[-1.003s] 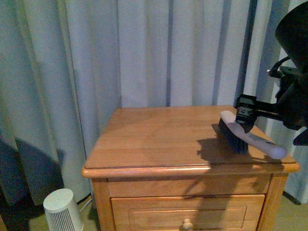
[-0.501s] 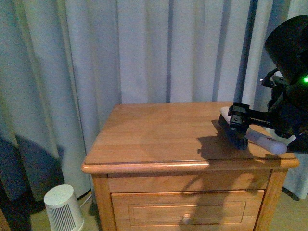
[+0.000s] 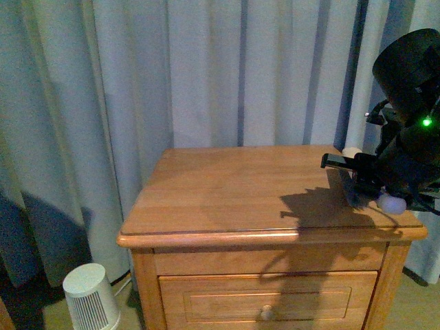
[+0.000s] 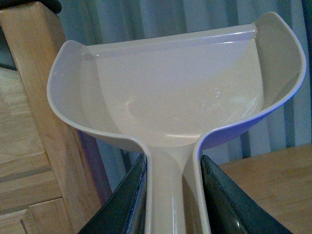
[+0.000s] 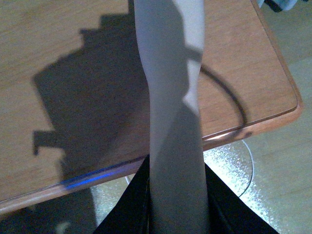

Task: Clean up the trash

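No crumpled white trash shows in any view. My right gripper is shut on the pale handle of the brush and holds it low over the right end of the wooden nightstand top. In the right wrist view the handle runs out from between the jaws of the right gripper over the top's front corner. My left gripper is shut on the handle of the beige dustpan, whose scoop is empty. The left arm is out of the front view.
Grey curtains hang behind the nightstand. A white ribbed device stands on the floor at its lower left. A drawer with a knob faces me. A wooden post stands beside the dustpan. A thin cable lies on the floor.
My right arm has swung the brush to the right along the nightstand top, towards its right edge, and the brush has turned so less of it shows.
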Action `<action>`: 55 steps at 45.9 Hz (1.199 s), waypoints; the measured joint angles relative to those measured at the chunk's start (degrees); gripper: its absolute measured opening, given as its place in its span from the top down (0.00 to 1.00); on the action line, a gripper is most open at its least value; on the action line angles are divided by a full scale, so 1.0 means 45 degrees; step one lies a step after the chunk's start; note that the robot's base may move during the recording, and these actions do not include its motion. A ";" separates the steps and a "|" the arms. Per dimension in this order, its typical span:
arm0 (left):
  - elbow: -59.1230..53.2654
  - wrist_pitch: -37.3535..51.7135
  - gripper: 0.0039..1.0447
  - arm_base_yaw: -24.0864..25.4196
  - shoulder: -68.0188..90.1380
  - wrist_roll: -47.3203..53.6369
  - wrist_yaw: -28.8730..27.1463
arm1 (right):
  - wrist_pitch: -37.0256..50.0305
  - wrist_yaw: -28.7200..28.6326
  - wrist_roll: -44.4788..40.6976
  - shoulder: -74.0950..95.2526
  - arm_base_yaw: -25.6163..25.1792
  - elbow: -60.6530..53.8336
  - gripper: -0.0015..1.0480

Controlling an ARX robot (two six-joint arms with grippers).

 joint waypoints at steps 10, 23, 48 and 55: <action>0.0000 0.0000 0.73 0.0000 0.0000 0.0000 0.0000 | 0.2545 0.0933 -0.1880 -0.2069 0.0024 -0.2113 0.80; 0.0000 0.0000 0.73 0.0000 0.0000 0.0000 0.0000 | 0.6863 0.1010 -0.5081 -0.7140 0.0112 -0.6441 0.80; 0.0000 0.0000 0.73 0.0000 0.0000 0.0000 0.0000 | 0.3881 0.3322 -0.6640 -1.8967 0.1520 -1.1079 0.81; -0.0005 0.0000 0.73 0.0000 0.0000 -0.0005 0.0005 | 0.3842 0.4192 -0.6926 -1.9807 0.2550 -1.1715 0.81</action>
